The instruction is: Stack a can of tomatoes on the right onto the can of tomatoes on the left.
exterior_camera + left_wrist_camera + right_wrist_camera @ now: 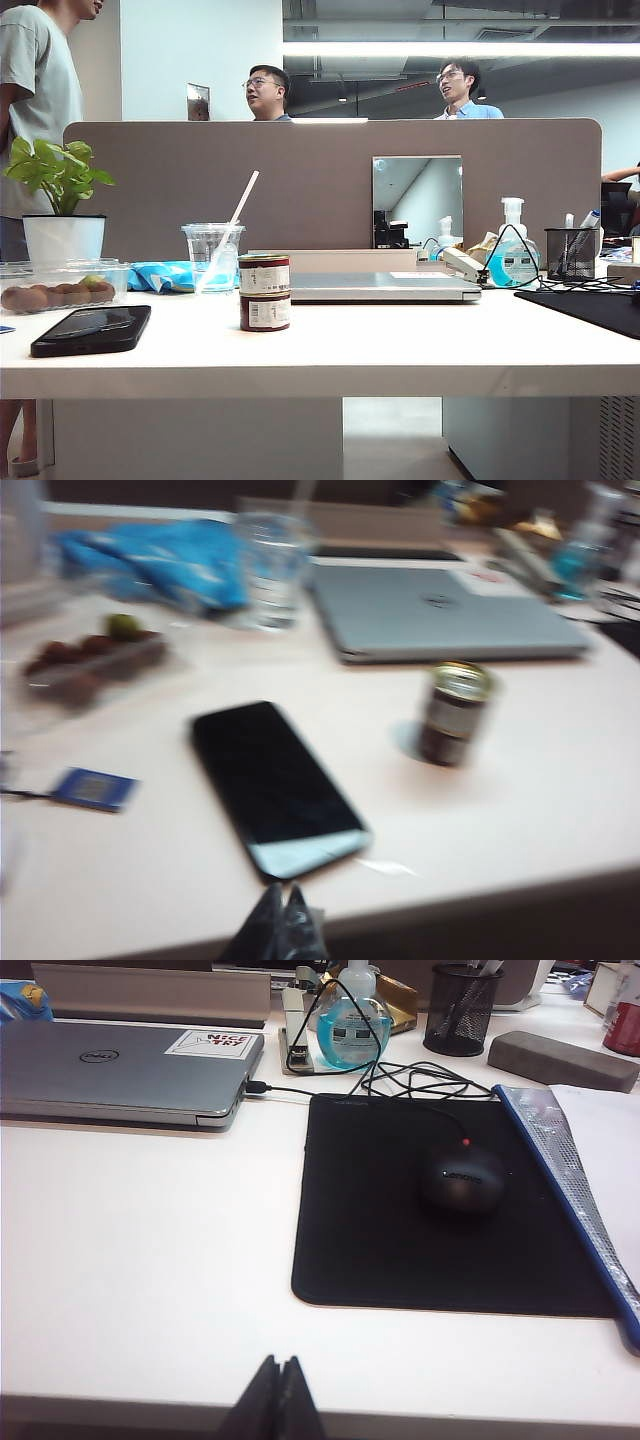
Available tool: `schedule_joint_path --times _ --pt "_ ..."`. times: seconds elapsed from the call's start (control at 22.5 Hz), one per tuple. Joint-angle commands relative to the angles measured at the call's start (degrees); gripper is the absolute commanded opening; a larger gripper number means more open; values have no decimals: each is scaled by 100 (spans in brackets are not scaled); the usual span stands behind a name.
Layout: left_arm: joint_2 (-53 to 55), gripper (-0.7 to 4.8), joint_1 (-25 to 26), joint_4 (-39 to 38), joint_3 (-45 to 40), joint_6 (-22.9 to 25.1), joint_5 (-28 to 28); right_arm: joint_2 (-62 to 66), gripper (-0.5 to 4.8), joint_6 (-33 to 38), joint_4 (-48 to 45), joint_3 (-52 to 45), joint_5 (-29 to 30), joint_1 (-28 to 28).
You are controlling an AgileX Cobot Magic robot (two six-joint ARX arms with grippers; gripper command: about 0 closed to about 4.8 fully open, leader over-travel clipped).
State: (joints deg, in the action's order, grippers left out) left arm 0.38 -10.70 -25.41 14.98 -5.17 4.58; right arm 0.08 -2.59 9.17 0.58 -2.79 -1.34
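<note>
White desk [400,350] fronts a taupe partition [330,190] with a small mirror [417,200] set against it. White wall [200,50] behind at left. Dark open ceiling at right, one lit strip light [460,48] running across. Two people stand beyond the partition, a third beside it at left. Pale floor [390,440] visible under the desk.
</note>
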Motion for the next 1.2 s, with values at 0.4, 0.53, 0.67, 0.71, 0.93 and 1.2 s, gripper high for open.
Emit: schedule_joint_path --times 0.4,0.53,0.67,0.71,0.93,1.2 --pt "4 -2 898 1534 -909 66 216 -4 -4 4 -37 28 11 -9" --pt "4 -2 1016 1620 -1091 63 240 -4 -4 4 -39 28 11 -7" --pt "4 -2 1027 1786 -1298 59 361 -4 -4 4 -39 28 11 -7" --pt "4 -2 1027 1856 -1377 24 367 -4 -4 4 -39 28 11 -7" --pt "4 -2 1025 1666 -1447 101 400 -4 -4 4 -39 28 11 -9" --pt "4 -2 1025 1641 -1447 435 398 -4 -4 4 -39 28 11 -9"
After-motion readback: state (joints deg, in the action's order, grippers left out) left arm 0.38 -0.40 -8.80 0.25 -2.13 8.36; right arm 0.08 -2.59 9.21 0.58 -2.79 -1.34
